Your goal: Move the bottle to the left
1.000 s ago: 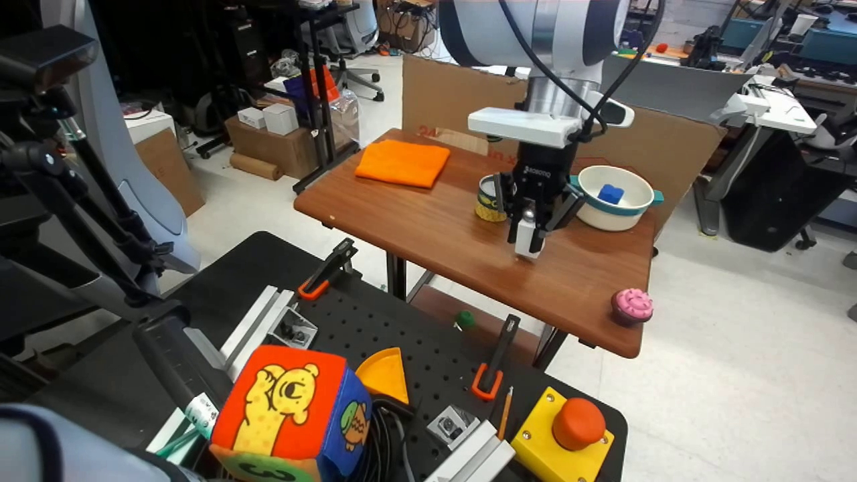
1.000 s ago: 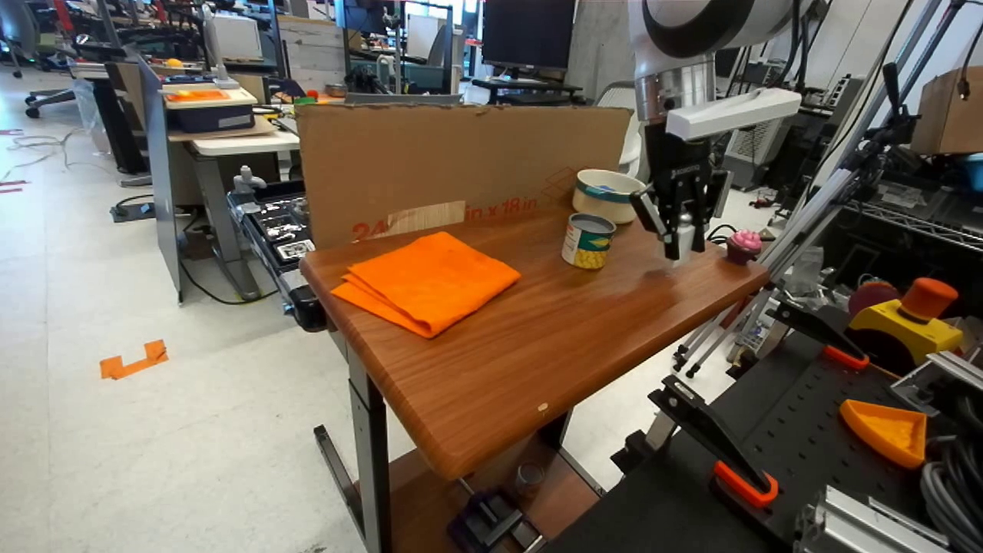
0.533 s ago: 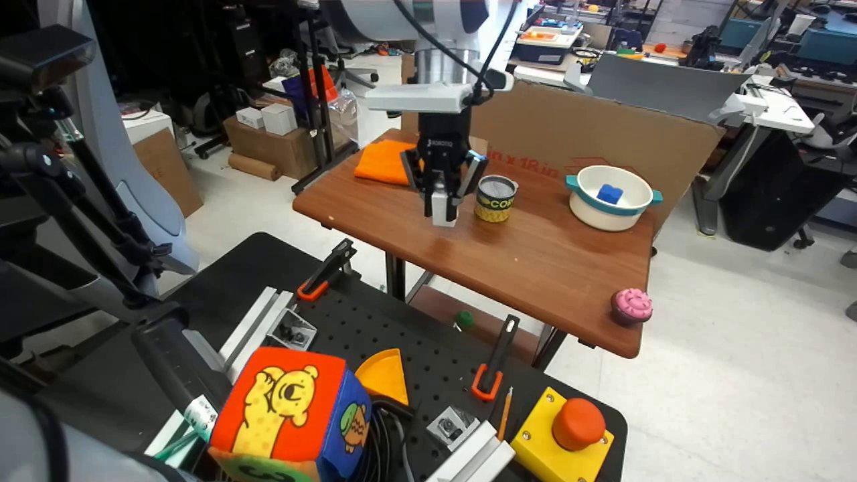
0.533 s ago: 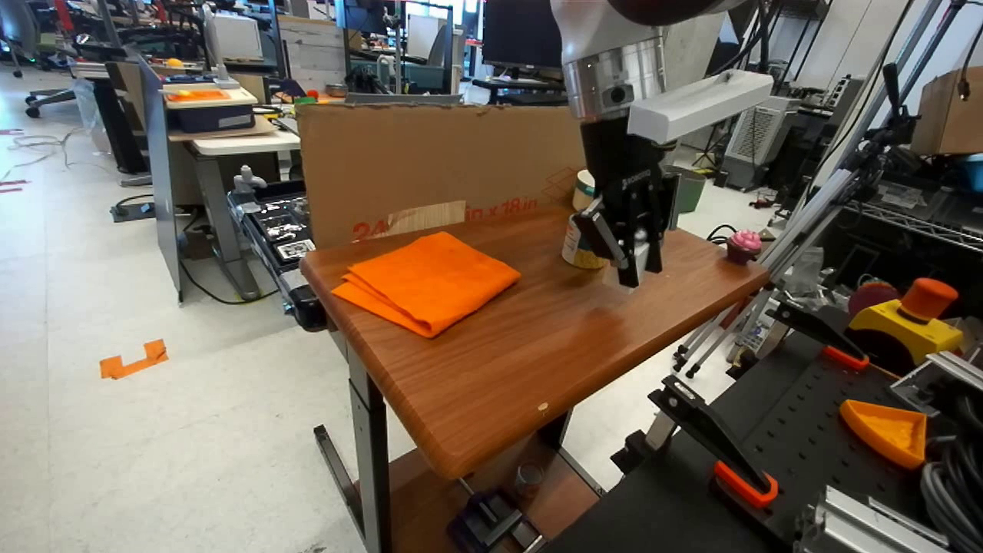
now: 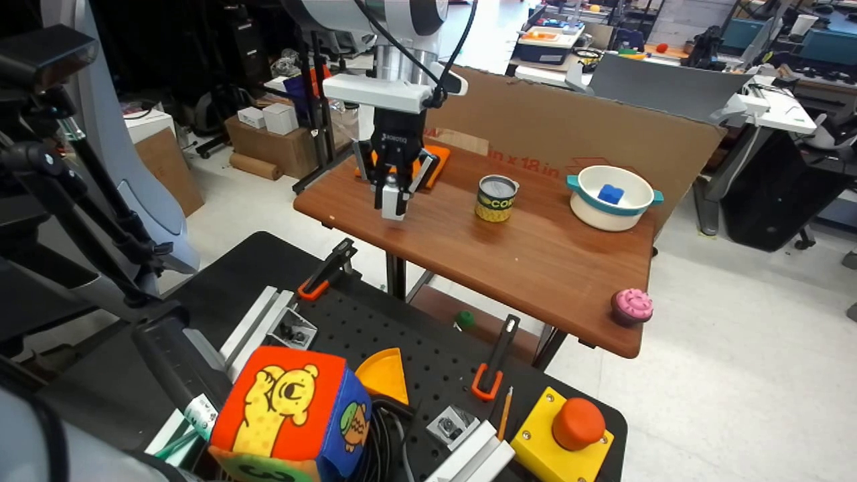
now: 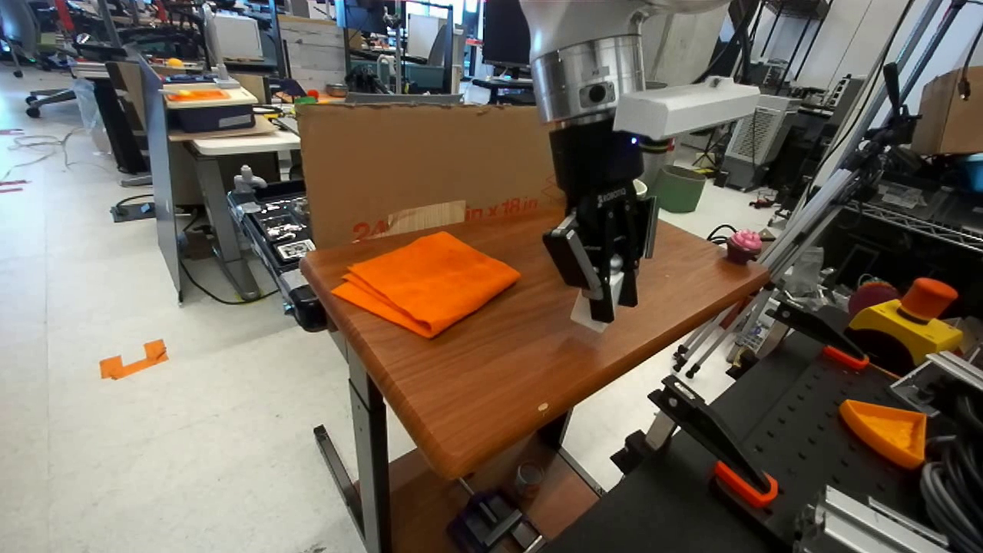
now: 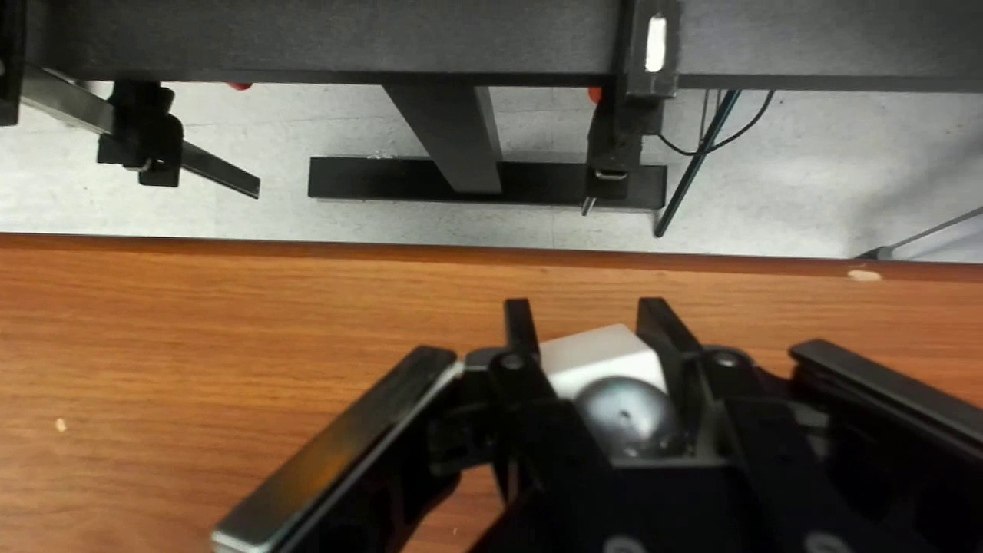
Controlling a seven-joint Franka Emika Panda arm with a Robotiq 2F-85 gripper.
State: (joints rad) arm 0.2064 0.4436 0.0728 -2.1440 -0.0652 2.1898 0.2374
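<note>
The black two-fingered pincer (image 7: 587, 329) grips the small white plastic bottle (image 5: 393, 201), just left of centre in an exterior view, near the lower edge of the brown wooden bench (image 5: 549, 254). Released slanted or too high, it could topple off.

Surface (image 5: 529, 274): wood-grained, below the tool (image 5: 392, 202). Cardboard (image 5: 556, 127): upright, behind the tool in both exterior views. Bench (image 5: 248, 271): black, perforated, in front of the tool in an exterior view. Monitor (image 6: 516, 32): dark, well behind the tool in an exterior view. Floor (image 6: 200, 445): pale, lower than the tool.
</note>
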